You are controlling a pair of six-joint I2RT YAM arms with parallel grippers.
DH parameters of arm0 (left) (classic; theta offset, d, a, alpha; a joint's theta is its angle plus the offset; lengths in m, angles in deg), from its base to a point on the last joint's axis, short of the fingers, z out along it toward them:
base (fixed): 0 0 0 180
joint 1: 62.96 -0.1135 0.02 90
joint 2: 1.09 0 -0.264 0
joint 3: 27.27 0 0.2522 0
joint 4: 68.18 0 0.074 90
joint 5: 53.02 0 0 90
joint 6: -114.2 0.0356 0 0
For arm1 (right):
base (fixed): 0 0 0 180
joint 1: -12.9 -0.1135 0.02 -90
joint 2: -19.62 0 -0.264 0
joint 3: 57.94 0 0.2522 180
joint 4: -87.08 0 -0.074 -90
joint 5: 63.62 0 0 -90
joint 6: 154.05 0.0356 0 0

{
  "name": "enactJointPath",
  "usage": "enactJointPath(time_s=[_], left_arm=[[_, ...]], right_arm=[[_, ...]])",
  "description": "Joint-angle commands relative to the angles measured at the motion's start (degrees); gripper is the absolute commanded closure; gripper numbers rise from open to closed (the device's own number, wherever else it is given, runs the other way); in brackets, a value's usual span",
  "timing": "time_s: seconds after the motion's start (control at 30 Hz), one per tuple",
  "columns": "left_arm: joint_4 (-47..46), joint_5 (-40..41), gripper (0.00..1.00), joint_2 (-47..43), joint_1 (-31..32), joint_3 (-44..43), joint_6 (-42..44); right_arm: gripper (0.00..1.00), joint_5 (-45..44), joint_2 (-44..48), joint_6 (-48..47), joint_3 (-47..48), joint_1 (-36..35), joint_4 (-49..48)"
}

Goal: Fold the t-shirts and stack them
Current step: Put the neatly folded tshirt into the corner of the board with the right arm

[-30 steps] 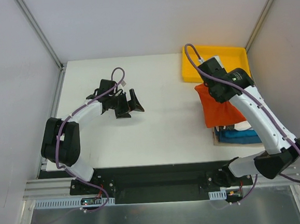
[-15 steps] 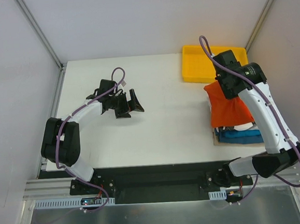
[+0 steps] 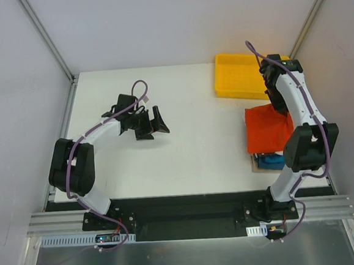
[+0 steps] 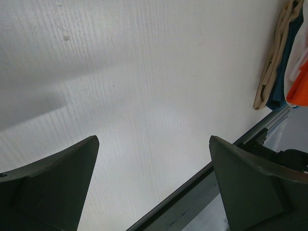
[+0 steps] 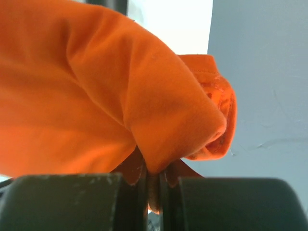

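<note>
The orange-red t-shirt (image 3: 264, 130) hangs from my right gripper (image 3: 280, 108) over the stack at the table's right edge. In the right wrist view the gripper (image 5: 154, 179) is shut on a fold of the orange-red t-shirt (image 5: 96, 96). A blue t-shirt (image 3: 269, 161) shows under it, with a little white cloth beside it. My left gripper (image 3: 158, 122) is open and empty above the table's left middle. In the left wrist view the gripper (image 4: 154, 163) shows bare table between its fingers, and the stack's edge (image 4: 281, 57) lies far off at the upper right.
The yellow plastic tray (image 3: 239, 78) stands at the back right, just behind the right gripper. A beige layer (image 3: 255, 163) lies under the stack. The right wall is close to the right arm. The table's near edge (image 4: 231, 149) runs below the left gripper.
My right gripper has moved right and down with the orange-red t-shirt, from beside the tray to over the stack. The shirt now spreads flatter. The left arm has not moved.
</note>
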State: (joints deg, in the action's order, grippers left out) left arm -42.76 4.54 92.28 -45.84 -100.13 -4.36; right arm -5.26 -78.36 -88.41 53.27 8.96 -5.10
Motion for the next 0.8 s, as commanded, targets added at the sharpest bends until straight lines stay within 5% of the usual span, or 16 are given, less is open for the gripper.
enactJointPath(time_s=[0.0,0.1,0.17,0.2,0.23,0.43,0.57,0.77], left_arm=[[0.91,0.28,0.01,0.94,-0.78,-0.24,2.28],[0.99,0.54,0.01,1.12,-0.87,-0.15,2.45],[1.08,0.63,0.01,1.38,-0.87,-0.24,2.45],[1.08,0.54,0.01,1.38,-0.87,-0.32,2.54],[1.17,0.54,0.01,1.38,-0.87,-0.32,2.45],[1.43,0.54,0.01,-0.63,-0.87,-0.50,2.28],[2.13,2.47,0.01,-5.37,-0.87,0.38,2.01],[8.01,17.22,0.01,-16.97,-0.87,1.78,0.08]], right_arm=[[0.99,-0.62,-3.79,-2.45,4.50,3.77,0.21],[0.89,0.17,-5.21,-1.75,4.33,5.88,-0.23],[0.63,1.31,-5.38,-1.05,3.54,6.67,-0.76],[0.48,1.14,-5.47,0.00,3.02,6.84,-1.02],[0.04,0.36,-5.47,0.80,2.40,7.28,-1.29],[0.04,3.84,-0.30,5.98,0.82,7.55,-6.45],[0.04,12.81,12.76,9.59,-9.17,7.55,-17.52],[0.04,30.47,31.92,14.94,-23.77,7.55,-33.44]])
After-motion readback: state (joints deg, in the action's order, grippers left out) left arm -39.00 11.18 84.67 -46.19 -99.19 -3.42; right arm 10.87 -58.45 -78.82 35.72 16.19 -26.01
